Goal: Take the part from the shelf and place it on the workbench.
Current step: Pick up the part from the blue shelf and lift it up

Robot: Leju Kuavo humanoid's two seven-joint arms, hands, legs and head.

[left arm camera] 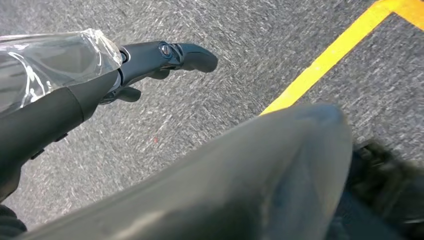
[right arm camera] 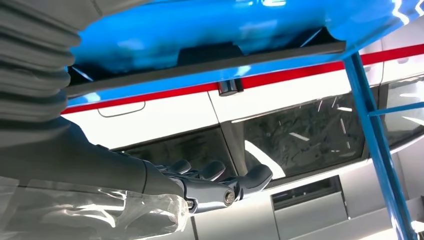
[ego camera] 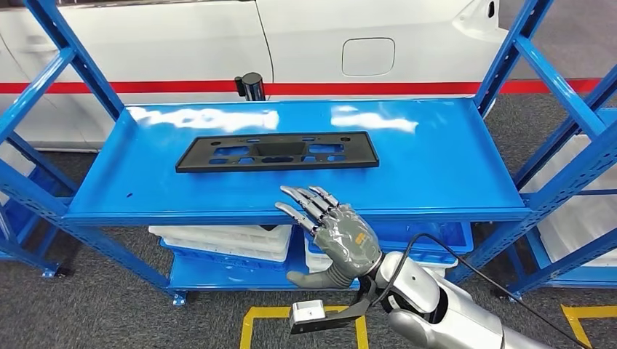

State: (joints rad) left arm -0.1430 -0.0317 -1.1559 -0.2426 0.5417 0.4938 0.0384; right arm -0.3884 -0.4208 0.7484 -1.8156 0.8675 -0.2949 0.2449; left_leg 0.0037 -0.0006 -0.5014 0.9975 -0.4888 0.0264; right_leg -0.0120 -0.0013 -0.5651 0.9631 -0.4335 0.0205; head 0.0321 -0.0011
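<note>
A flat black plastic part [ego camera: 277, 151] with several cut-outs lies lengthwise in the middle of the blue shelf [ego camera: 436, 167]. My right hand [ego camera: 329, 234] hovers just in front of the shelf's front edge, below the part, with its fingers spread and nothing in it. The right wrist view shows the part's long dark edge [right arm camera: 210, 65] on the shelf and my right hand's fingers [right arm camera: 220, 185] stretched out apart from it. My left hand [left arm camera: 160, 62] hangs over the grey floor, fingers loosely extended, holding nothing.
Blue shelf uprights [ego camera: 520, 54] stand at both sides. A white car [ego camera: 305, 43] with a red stripe is behind the shelf. White and blue bins [ego camera: 225, 243] sit on the lower shelf. Yellow floor tape [ego camera: 255, 320] marks the grey carpet.
</note>
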